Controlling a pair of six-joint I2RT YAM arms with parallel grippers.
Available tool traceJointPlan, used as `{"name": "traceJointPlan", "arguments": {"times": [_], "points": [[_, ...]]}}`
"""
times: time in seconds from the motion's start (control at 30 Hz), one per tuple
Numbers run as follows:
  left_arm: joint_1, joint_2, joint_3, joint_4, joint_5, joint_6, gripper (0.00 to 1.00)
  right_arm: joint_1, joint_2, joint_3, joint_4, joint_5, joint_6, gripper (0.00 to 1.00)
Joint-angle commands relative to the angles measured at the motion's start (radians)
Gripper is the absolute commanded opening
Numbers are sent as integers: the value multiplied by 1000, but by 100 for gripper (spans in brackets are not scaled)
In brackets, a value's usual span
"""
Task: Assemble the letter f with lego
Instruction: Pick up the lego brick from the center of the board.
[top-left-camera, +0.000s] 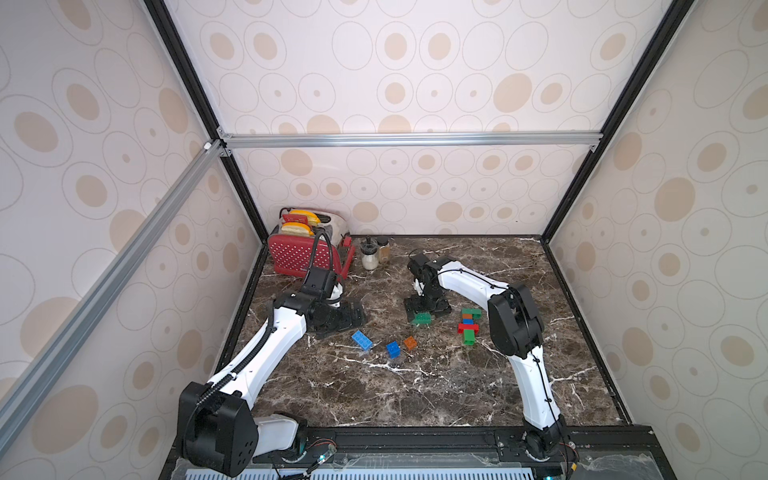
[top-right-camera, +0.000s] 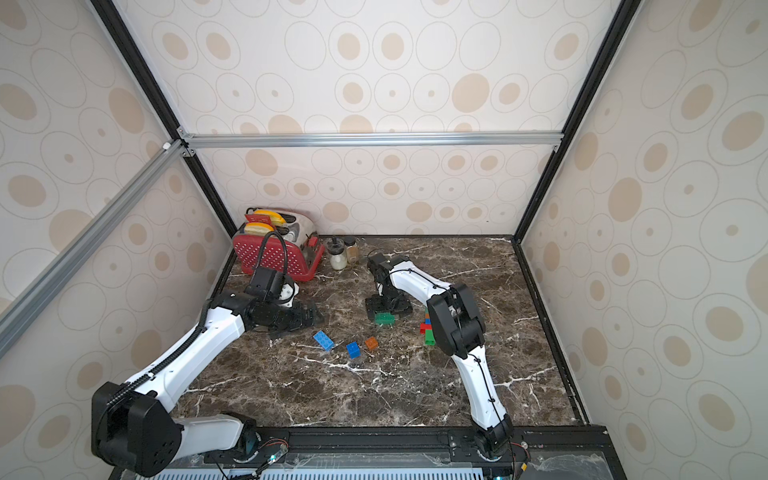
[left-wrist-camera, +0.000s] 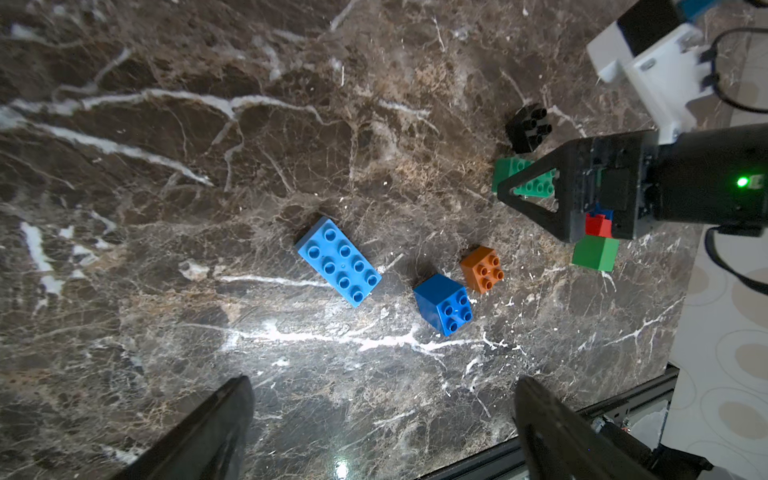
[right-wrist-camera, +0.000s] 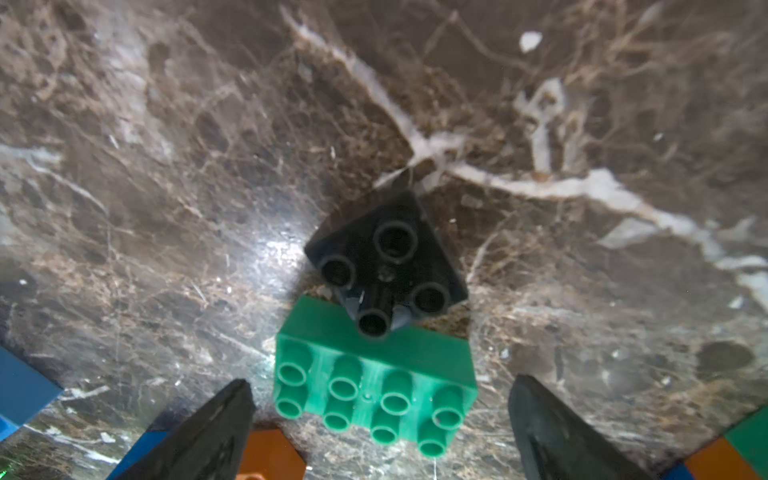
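The marble surface carried all the lego. The right gripper hovered wide and empty over the green oblong brick, probably lining up to take it. The left gripper, just as wide, held nothing above the loose pieces. The part-built stack lay flat apart from them, presumably so pieces could be added. Smaller still were the blue oblong brick, blue square brick, orange brick and, just beside the green one, the black brick.

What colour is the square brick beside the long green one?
Black brick; right wrist view shows it best.
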Motion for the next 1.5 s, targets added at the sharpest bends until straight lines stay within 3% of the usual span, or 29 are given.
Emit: {"name": "traceJointPlan", "arguments": {"times": [0.0, 0.3, 1.0, 1.47], "points": [[8, -6, -7, -14, 28, -7, 95, -2, 25, 41, -27, -5, 34, 100], [7, 35, -27, -48, 42, 21, 88, 2, 51, 48, -38, -2, 83, 91], [8, 98, -60, -50, 58, 26, 83, 25, 58, 44, -45, 21, 148, 81], [8, 96, -98, -8, 119, 24, 80, 40, 44, 35, -56, 58, 135, 67]]}}
